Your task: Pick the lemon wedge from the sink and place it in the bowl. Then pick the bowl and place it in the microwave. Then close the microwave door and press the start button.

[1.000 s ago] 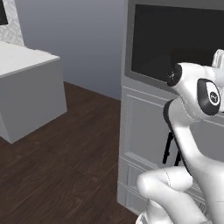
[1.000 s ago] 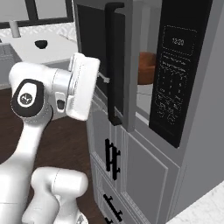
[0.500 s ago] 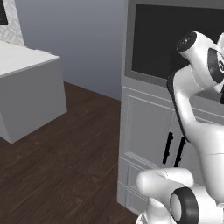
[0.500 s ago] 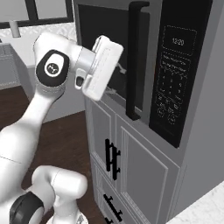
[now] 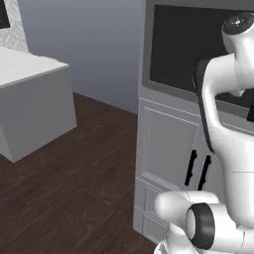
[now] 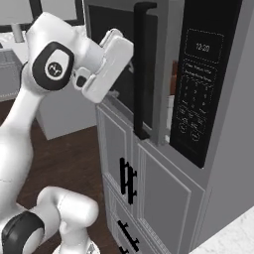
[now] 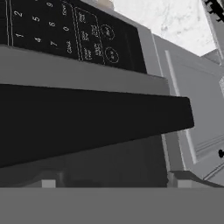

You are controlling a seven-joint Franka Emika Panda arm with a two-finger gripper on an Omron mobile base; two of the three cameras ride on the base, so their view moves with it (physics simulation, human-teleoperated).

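The microwave door (image 6: 119, 74), grey-framed with near-black glass, stands almost shut against the microwave (image 6: 163, 30). A narrow gap beside its black vertical handle (image 6: 141, 69) shows a sliver of the reddish-brown bowl (image 6: 173, 74) inside. My white hand (image 6: 106, 64) rests against the door's glass, left of the handle. In the hand view my gripper (image 7: 111, 180) is open, its fingertips (image 7: 43, 181) wide apart just under the handle (image 7: 87, 122), with the control panel (image 7: 65, 35) beyond. The lemon wedge and the sink are out of view.
Grey panelled cabinet doors with black handles (image 6: 128, 181) sit below the microwave. A white counter block (image 5: 30, 99) stands to the left across dark wood floor (image 5: 74, 188). My own arm (image 5: 228, 124) covers part of the door in the left base view.
My arm has risen and the hand has pushed along the door toward the handle. The door has swung from partly open to nearly shut, narrowing the gap over the bowl.
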